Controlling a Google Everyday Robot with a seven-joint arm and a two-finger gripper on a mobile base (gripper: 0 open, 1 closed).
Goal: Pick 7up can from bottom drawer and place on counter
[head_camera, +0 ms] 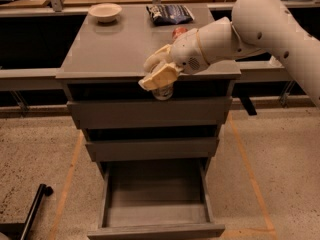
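Observation:
My gripper (159, 78) hangs at the front edge of the counter (115, 51), just above the top drawer. Its cream fingers (159, 75) are shut on the 7up can (163, 91), whose greyish body shows below them, held in the air in front of the cabinet. The bottom drawer (156, 229) is pulled open below and holds nothing. My white arm reaches in from the upper right and covers much of the counter's right side.
On the counter stand a pale bowl (105, 11) at the back left and a dark snack bag (169, 13) at the back middle. A red-orange can (179, 31) peeks out behind my arm. A black pole (33, 211) lies at the lower left on the floor.

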